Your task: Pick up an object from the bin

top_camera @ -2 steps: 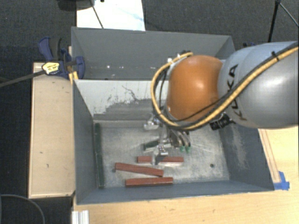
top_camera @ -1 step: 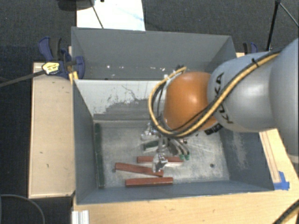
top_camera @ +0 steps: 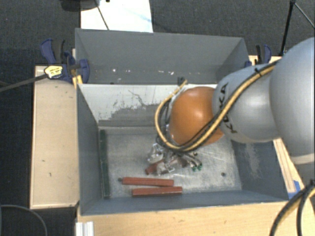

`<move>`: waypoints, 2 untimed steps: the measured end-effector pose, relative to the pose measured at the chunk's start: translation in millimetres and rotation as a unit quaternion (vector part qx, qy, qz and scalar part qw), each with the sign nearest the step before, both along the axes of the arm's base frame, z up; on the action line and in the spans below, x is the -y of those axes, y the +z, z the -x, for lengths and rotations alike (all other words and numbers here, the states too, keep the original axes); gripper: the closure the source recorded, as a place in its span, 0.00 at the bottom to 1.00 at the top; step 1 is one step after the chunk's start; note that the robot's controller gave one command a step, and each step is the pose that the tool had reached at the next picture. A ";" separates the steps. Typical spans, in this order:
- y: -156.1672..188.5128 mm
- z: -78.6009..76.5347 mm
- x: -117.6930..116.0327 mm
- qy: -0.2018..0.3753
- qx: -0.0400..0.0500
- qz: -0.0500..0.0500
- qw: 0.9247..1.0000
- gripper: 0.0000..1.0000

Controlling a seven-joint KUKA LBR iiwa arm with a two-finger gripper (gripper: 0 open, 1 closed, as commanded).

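My gripper (top_camera: 164,161) reaches down under the arm's orange cover to the bin floor, a little right of the middle. A small reddish-brown piece (top_camera: 150,170) lies right at its lower left tip; whether it is held is hidden. Just in front of the gripper lie two long reddish-brown sticks, one (top_camera: 147,182) behind the other (top_camera: 157,191), both flat and roughly parallel to the bin's front wall. A small green thing (top_camera: 197,167) pokes out at the gripper's right side.
A long dark green strip (top_camera: 103,163) lies along the foot of the bin's left wall. The arm and its orange cover hang over the right half of the bin and hide the floor there.
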State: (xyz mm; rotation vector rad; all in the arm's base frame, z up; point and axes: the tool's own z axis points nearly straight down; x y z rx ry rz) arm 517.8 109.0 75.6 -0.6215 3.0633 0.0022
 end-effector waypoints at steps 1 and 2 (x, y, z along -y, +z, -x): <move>0.0 0.0 0.0 -0.001 0.000 0.000 1.000 1.00; 0.7 0.5 0.1 -0.002 0.000 0.000 1.000 1.00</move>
